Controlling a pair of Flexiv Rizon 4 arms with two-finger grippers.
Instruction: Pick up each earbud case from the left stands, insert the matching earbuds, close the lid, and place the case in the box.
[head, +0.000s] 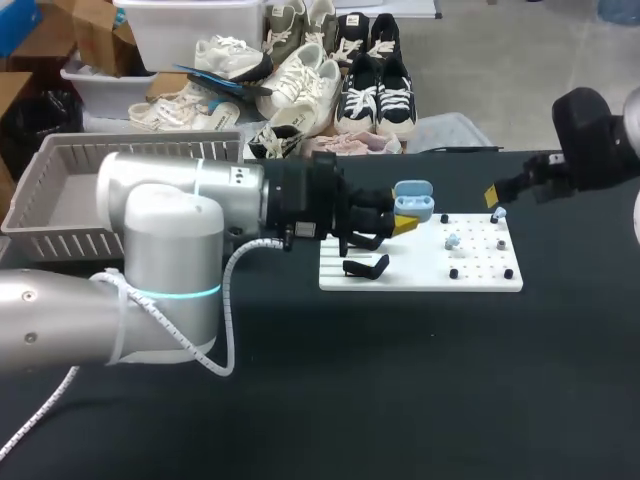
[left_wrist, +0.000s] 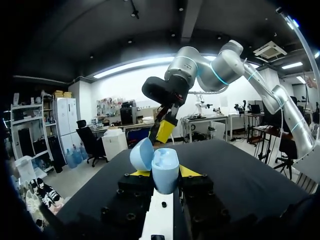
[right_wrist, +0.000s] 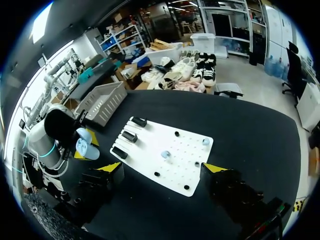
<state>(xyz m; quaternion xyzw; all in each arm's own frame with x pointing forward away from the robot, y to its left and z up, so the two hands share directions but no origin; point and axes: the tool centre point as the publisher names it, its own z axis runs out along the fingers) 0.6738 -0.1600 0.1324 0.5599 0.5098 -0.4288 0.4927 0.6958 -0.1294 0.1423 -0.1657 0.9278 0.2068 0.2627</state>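
My left gripper (head: 408, 222) is shut on a light blue earbud case (head: 413, 200) and holds it over the left part of the white board (head: 420, 278). The case's lid stands open. In the left wrist view the case (left_wrist: 164, 170) sits upright between the yellow tips of that gripper (left_wrist: 164, 173), lid (left_wrist: 141, 154) tipped aside. A pale blue earbud (head: 452, 240) lies mid-board, another earbud (head: 499, 213) near its far right corner. My right gripper (head: 494, 196) hovers by that corner; its own view shows it (right_wrist: 162, 169) open above the board (right_wrist: 150, 135), with both earbuds (right_wrist: 165, 154) (right_wrist: 205, 141) ahead.
A black stand (head: 366, 267) sits on the board's left end beneath the left gripper; the right wrist view shows three stands (right_wrist: 130, 136) in a row. Small black pegs (head: 508, 273) dot the board. A grey basket (head: 60, 200) stands at the table's far left.
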